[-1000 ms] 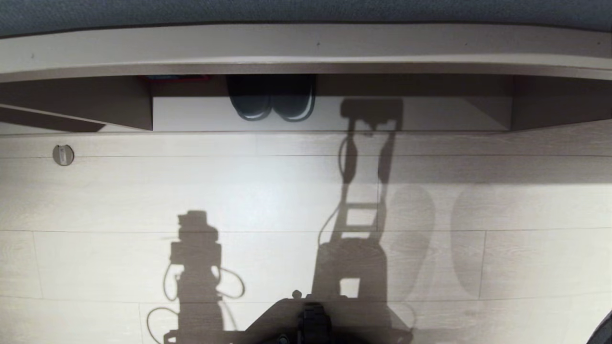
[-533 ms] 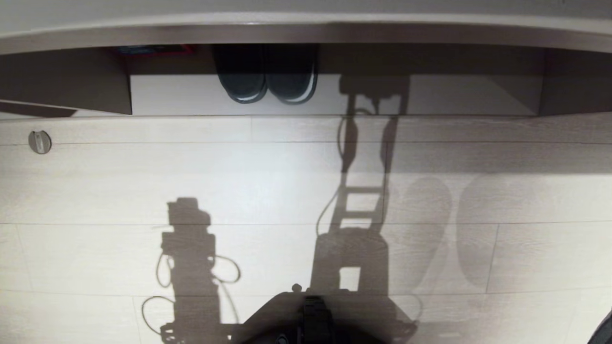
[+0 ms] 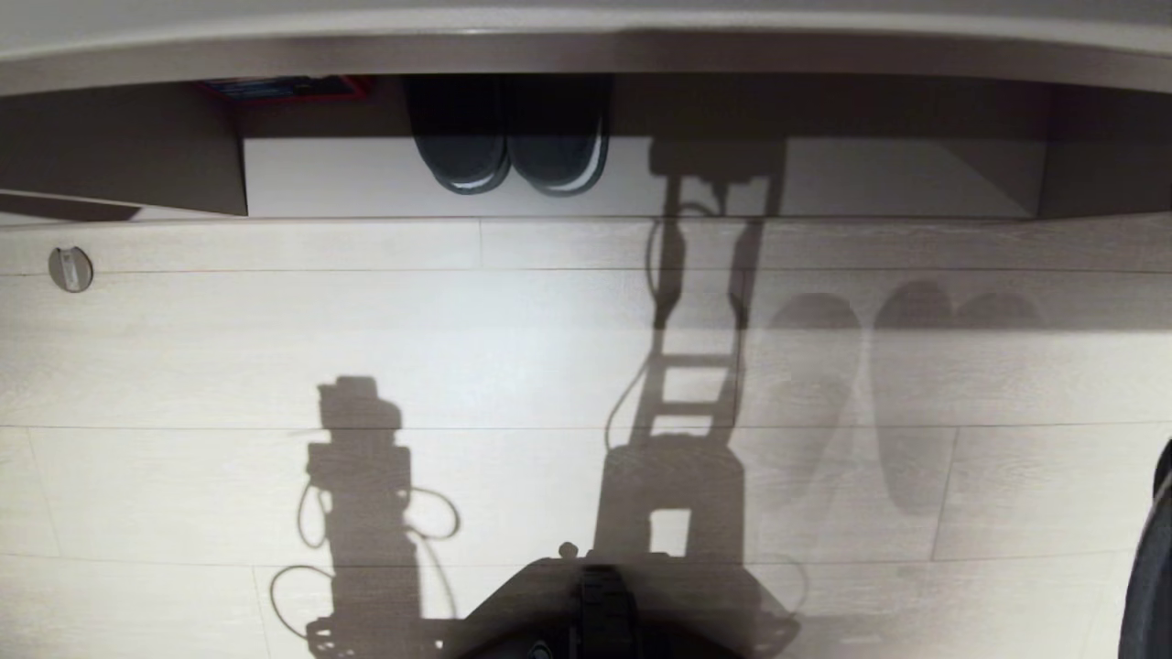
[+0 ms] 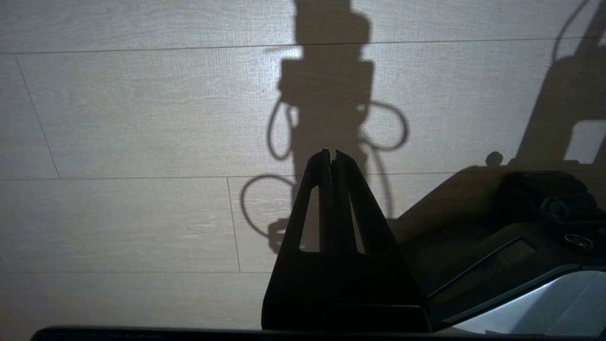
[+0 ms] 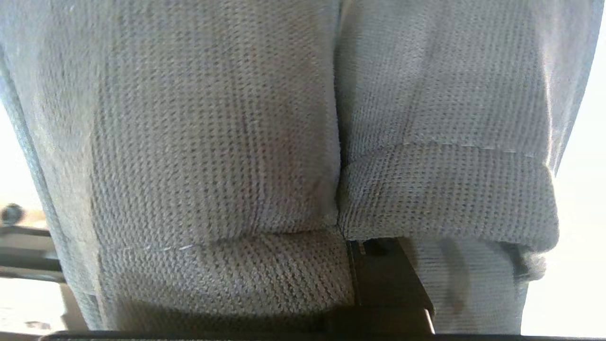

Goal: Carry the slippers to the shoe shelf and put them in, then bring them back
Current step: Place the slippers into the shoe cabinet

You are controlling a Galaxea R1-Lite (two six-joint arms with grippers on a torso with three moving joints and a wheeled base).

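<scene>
Gripped the slippers [image 5: 213, 142] in the right gripper [image 5: 378, 284], clamped tight on the grey woven fabric. Filled nearly the whole right wrist view with the two slippers pressed side by side, their folded hems touching just above one dark finger [image 5: 388, 279]. Hung off the floor [image 3: 549, 366] on the right side of the scene, throwing two long oval shadows on the pale planks there. Could not tell whether the dark curved edge [image 3: 1155, 558] at the far right of the head view was arm or slipper.

Hovered the left gripper [image 4: 331, 154] low over the planks beside the robot's base [image 4: 521, 227], fingertips pressed together with nothing between them.

Faced the built-in unit at the far side. Showed another dark pair with whitish sole edges [image 3: 508, 160] in the wide low cubby [image 3: 348, 178], toes toward the robot, left of the cubby's middle. Showed a flat red-edged thing [image 3: 288, 88] deeper in at the cubby's left end. Showed a small round disc [image 3: 70, 269] on the planks at the far left, just in front of the unit.
</scene>
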